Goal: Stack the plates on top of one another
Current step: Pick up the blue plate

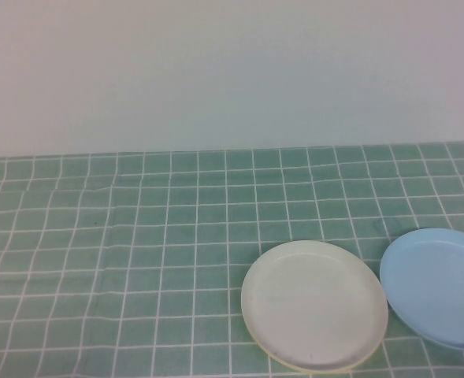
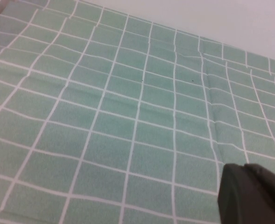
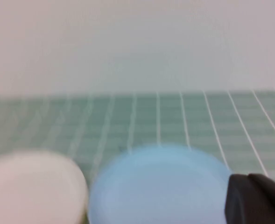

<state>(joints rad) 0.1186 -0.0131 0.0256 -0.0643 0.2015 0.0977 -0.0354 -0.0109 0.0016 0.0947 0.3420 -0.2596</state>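
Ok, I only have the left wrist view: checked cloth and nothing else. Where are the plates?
Observer: The white plate lies front right of centre, on a yellow plate whose rim peeks out.
Operator: And the blue one?
Observer: The light blue plate lies flat just right of the white one, not stacked.
Operator: My left gripper is over bare cloth, jaws shut. Where is the right one?
Observer: The right gripper hangs low beside the blue plate, jaws shut, holding nothing.

High view angled down, wrist views low
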